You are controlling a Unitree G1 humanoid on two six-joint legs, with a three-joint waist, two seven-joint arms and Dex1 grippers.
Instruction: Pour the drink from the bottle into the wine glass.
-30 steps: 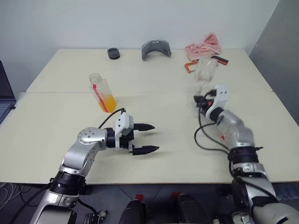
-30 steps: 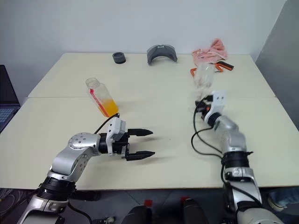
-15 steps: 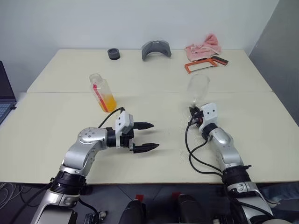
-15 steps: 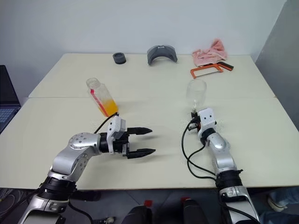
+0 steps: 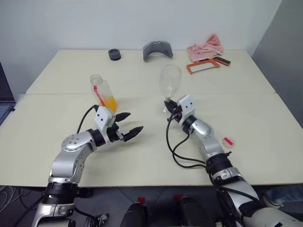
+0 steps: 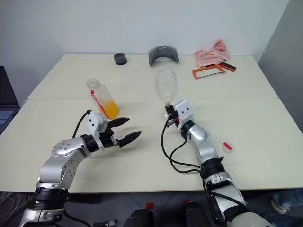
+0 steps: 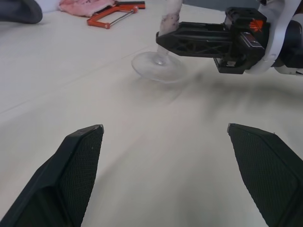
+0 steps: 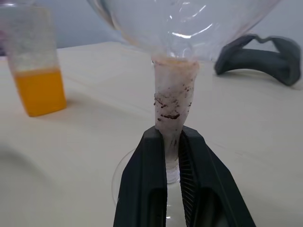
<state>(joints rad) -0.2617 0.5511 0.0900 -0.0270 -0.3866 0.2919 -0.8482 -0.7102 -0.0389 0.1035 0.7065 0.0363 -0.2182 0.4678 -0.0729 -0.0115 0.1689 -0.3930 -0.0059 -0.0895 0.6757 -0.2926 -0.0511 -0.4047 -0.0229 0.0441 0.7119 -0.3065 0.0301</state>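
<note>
Right gripper: your right gripper was pinching the wine glass by its stem, fingers pressed against it just above the round foot.
Wine glass: it stood upright near the middle of the table; from the left wrist view its foot looked level with the surface, though you could not tell if it rested there or hung just above.
Left gripper: your left gripper had its fingers spread wide with nothing between them, pointed toward the glass from just beside the bottle.
Bottle: the bottle stood apart from both grippers, uncapped, leaning slightly, to the left of the glass.
Drink: the orange drink filled roughly the lower half of the bottle.
Elsewhere: an orange hacksaw and a pink cloth lay at the far right of the table, a grey curved piece and a small black ring along the far edge, and a small round red-marked cap lay right of your right arm.
</note>
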